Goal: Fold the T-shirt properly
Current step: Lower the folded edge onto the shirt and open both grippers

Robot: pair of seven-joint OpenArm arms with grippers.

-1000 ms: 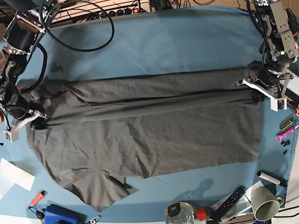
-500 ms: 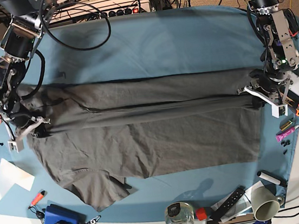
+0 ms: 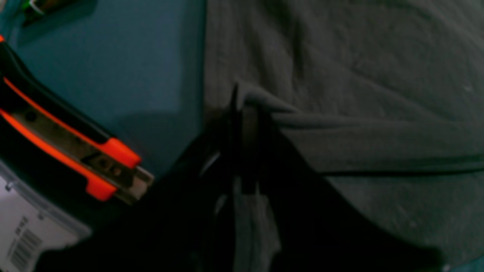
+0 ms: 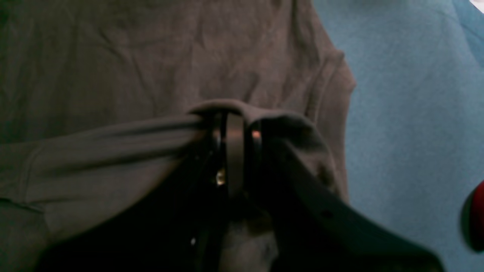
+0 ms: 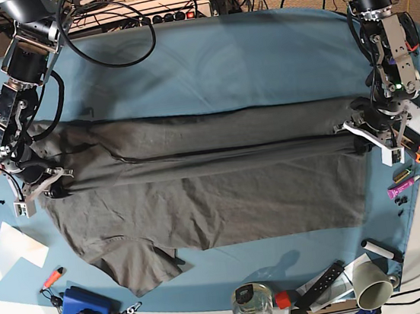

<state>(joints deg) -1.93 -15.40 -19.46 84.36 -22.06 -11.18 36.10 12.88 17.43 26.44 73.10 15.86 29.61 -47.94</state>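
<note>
The T-shirt (image 5: 206,184) lay spread across the blue tablecloth (image 5: 258,51). The left gripper (image 5: 361,136) and the right gripper (image 5: 47,188) each clenched one end of a lifted fold, probably to carry it forward evenly. Only the wrist views showed cloth pinched between closed jaws.

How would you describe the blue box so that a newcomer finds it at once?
Start from the T-shirt spread across the blue tablecloth. Follow its loose sleeve towards the table's near edge; just beyond lies the blue box. It is the only solid bright-blue block there, with a black knob on top, beside a small orange marker.
</note>
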